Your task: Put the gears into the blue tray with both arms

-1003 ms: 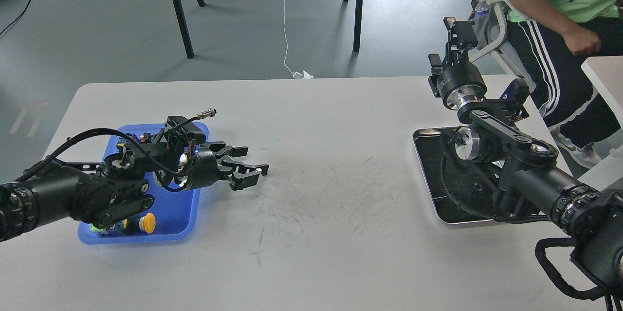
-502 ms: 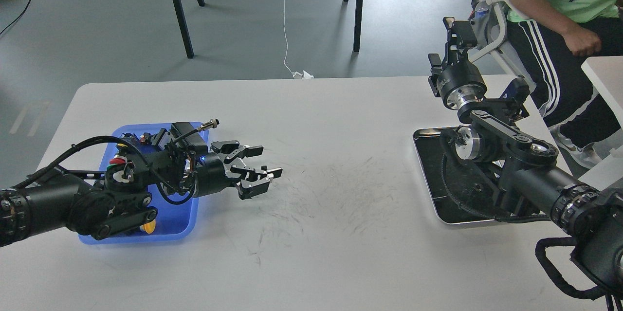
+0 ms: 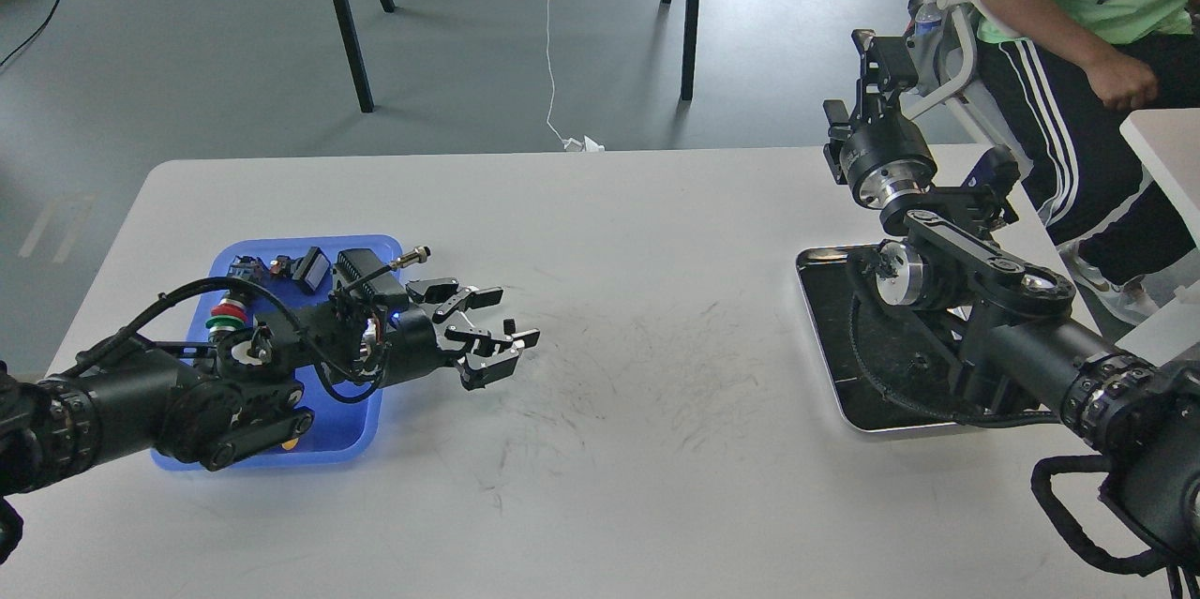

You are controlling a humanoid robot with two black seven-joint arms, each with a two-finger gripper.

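**Two matte black arms with silver rings and looping cables**

The matte black left arm (image 3: 141,397) is showing ribbed joint collars, a looped black cable and a small blue light glowing near its wrist. The matte black right arm (image 3: 1022,336) is wearing polished silver joint rings, a flat black link with round screw caps, and a thick corrugated black cable.

I see a white bench (image 3: 600,233), its middle scuffed with dark marks. The blue tray (image 3: 361,411) lies on its left side, a silver metal tray (image 3: 825,374) on its right.
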